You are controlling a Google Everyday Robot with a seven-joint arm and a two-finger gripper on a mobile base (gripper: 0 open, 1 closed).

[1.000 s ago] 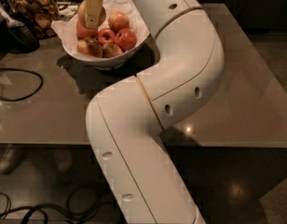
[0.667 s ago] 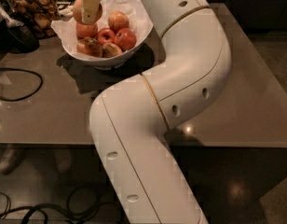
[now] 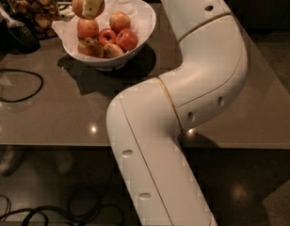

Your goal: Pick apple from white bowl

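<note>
Gripping apple [image 3: 78,1] in tool [image 3: 88,6] above white bowl [image 3: 144,36] | bowl holds other apples [image 3: 127,39], paper liner [image 3: 132,7]

Dim; tabletop [image 3: 55,114] glare; jaws with apple [image 3: 77,3] top-left

My arm [image 3: 201,79] is glossy white: fat, rounded tubular links, 2 thin gold seam lines at the joints, 5 small dark recessed holes. Its end effector [image 3: 90,4], above the bowl's [image 3: 138,48] left rim, shows 1 flat pale-yellow finger.
</note>
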